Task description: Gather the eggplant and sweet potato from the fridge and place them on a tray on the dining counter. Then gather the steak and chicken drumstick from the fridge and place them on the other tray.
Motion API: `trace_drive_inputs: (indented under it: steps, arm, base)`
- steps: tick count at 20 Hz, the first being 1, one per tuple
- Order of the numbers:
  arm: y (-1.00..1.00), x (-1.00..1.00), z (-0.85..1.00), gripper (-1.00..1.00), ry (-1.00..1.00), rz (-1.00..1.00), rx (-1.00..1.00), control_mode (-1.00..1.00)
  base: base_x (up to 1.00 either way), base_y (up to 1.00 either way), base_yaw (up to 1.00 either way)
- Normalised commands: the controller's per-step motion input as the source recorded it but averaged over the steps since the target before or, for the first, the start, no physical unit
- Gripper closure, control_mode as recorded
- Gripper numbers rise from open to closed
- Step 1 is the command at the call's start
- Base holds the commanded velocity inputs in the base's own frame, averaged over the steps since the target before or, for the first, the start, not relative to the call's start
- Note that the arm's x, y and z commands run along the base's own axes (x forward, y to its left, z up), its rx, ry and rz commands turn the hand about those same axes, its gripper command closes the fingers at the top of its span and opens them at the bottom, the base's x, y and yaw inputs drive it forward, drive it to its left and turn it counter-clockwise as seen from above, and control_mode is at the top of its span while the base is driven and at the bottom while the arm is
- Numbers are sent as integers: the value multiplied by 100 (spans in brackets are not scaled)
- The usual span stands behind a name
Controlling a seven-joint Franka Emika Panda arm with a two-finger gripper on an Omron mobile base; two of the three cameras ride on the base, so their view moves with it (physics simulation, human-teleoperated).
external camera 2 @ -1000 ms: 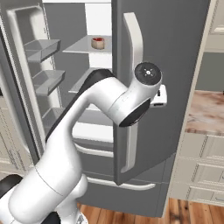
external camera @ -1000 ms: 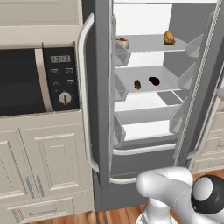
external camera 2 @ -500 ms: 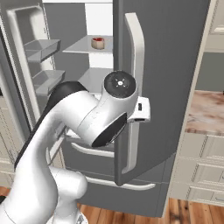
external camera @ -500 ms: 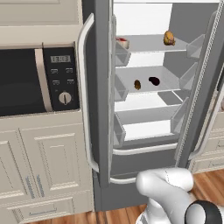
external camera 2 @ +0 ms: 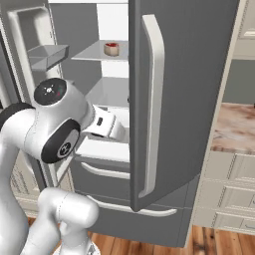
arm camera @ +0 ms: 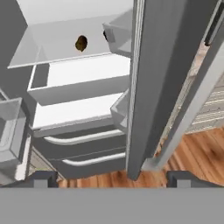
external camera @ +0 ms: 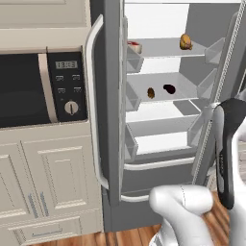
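Note:
The fridge (external camera: 111, 144) stands with both doors open. On its top shelf lie the steak (external camera: 135, 46) at the left and the chicken drumstick (external camera: 185, 42) at the right. One shelf down, the sweet potato (external camera: 151, 92) sits beside the dark eggplant (external camera: 169, 88). In the hand view my gripper (arm camera: 111, 179) is open with nothing between its fingertips. It looks past the right door's edge (arm camera: 148, 87) up at the sweet potato (arm camera: 81, 43). The steak (external camera 2: 111, 49) also shows in the right base view. A strip of the dining counter (external camera 2: 234, 129) lies right of the fridge.
The right fridge door (external camera 2: 189, 74) with its long pale handle (external camera 2: 154, 99) stands close in front of my hand. A built-in microwave (external camera: 33, 86) in cream cabinets lies left of the fridge. Door bins (external camera: 132, 98) line the left door. Wooden floor (arm camera: 188, 153) below.
My hand has come off the right door's handle and swung left toward the fridge's inside. The jaws have opened wide. The arm's elbow now rises at the right of the left base view.

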Motion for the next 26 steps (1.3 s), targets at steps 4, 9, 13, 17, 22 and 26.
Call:
trace_drive_inputs:
  steps: [4,9,13,17,22,26]
  arm:
    - [54,63,0,-100,0,-36,13,-100]
    - [10,65,0,-100,0,-40,15,-100]
    - [0,44,0,-100,0,-40,19,-100]
    - [-6,46,-2,-100,-4,-32,21,-100]
    - [0,40,0,-100,-14,-26,25,-100]
    - [-7,32,-12,-100,-14,-24,24,-100]
  base:
    - [0,0,0]
    - [0,0,0]
    - [0,0,0]
    - [0,0,0]
    - [0,0,0]
    - [0,0,0]
